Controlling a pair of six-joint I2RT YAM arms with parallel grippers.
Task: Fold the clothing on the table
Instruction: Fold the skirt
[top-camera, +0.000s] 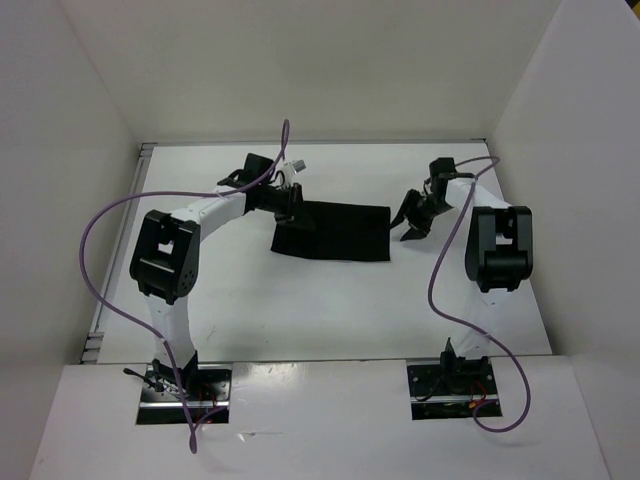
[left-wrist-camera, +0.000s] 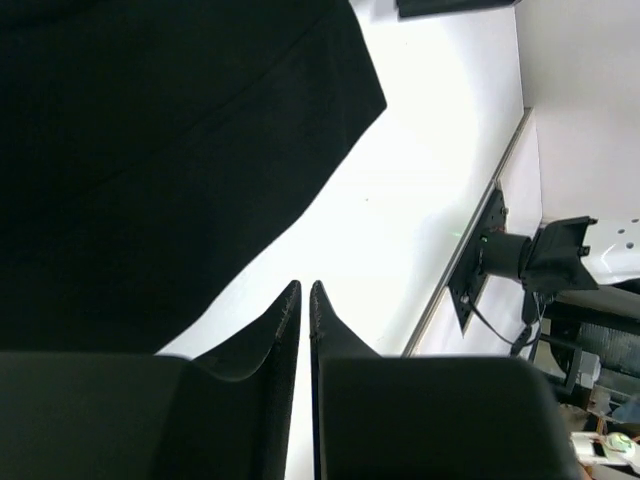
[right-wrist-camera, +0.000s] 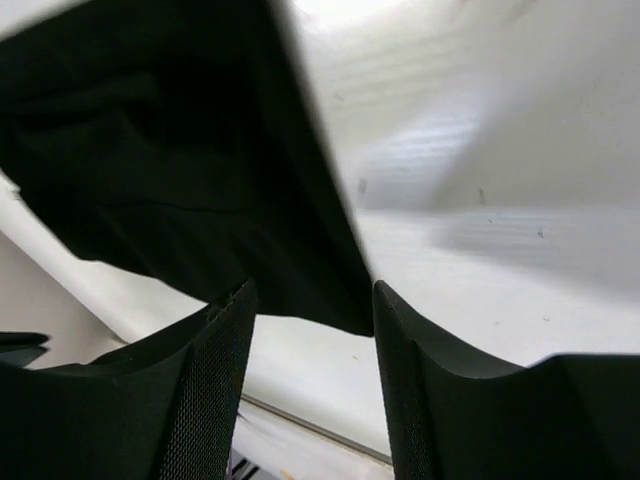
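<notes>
Risk: snagging. Clothing (top-camera: 330, 232) lies flat on desk (top-camera: 300, 310), a dark rectangle. Left jaws are barely parted and empty at clothing's left edge. Right jaws are spread wide and empty, just off clothing's right edge. If either arm moves off low, a jaw could drag an edge and spoil the fold. Uneven grips would bunch it.
</notes>
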